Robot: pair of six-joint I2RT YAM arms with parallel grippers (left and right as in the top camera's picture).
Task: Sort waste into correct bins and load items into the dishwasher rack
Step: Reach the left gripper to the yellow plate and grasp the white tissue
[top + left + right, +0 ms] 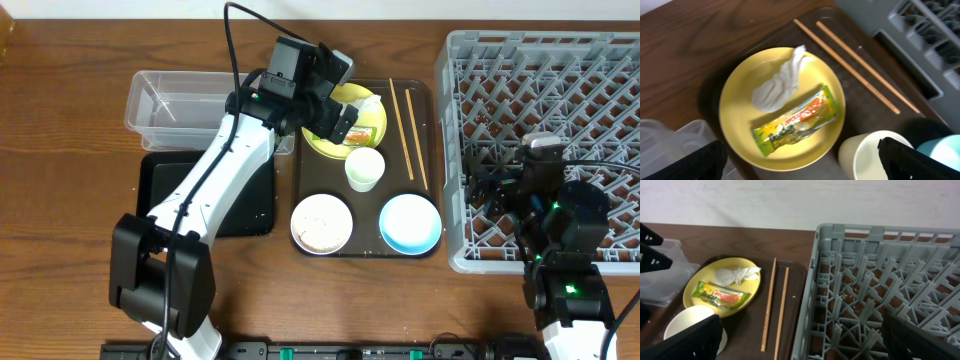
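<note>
Plainly, the small green-and-yellow printed wrapper (795,122) lies flat on the round yellow plate (737,107), just below the crumpled white napkin (777,85). In the left wrist view both sit at frame centre. The wrapper carries red lettering on an orange patch, too blurred to read.

The plate sits at the upper left of the dark brown serving tray (368,215). The 2 thin wooden chopsticks (407,130) lie side by side at its upper right. The small white cup (365,168) stands just below the plate. The white bowl (321,222) holding pale rice and the light blue bowl (410,222) fill the tray's lower edge.

The left gripper (800,167) hangs over the plate on an arm stretched diagonally from the lower left. Its fingers (690,160) are spread wide and grasp nothing.

At the left of the overhead view are the clear rectangular plastic tub (170,100) and the flat black tray (160,190). The large grey lattice rack (540,60) fills the right. The right gripper (800,345) hovers over the rack, its claw spread wide and empty.
</note>
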